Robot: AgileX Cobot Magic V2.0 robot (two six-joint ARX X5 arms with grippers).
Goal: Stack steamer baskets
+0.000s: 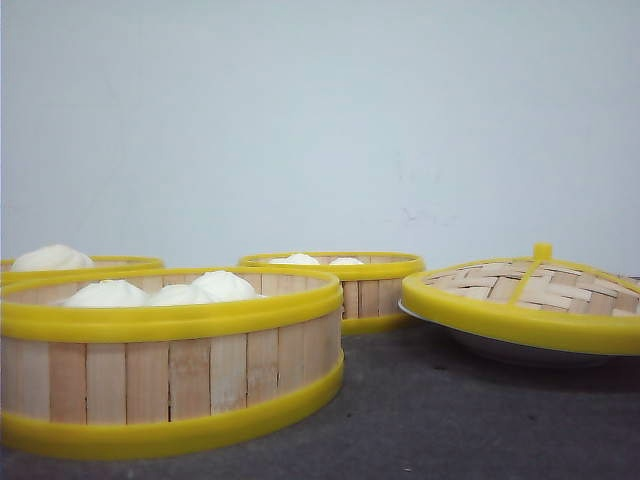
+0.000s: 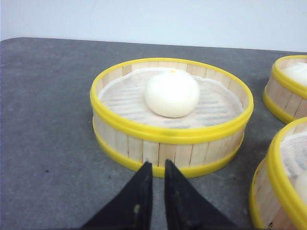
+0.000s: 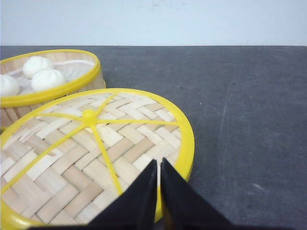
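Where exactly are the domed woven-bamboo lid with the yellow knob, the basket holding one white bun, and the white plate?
Domed woven-bamboo lid with yellow knob (image 3: 96,153): right wrist view, on the woven top.
Bamboo-slat steamer basket with one white bun (image 2: 168,151): left wrist view, on the near slat wall.
Shallow white plate (image 1: 500,347): front view, on the rim showing under the lid.

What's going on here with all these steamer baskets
Nothing is being handled yet. Three steamer baskets sit apart on the grey table, unstacked: the nearest basket holds three buns, the far-left basket one bun, and the back basket at least two. The woven bamboo lid rests on a white plate to the right. The left pincer sits shut near the single-bun basket, and the right pincer shut over the lid's edge, neither holding anything.
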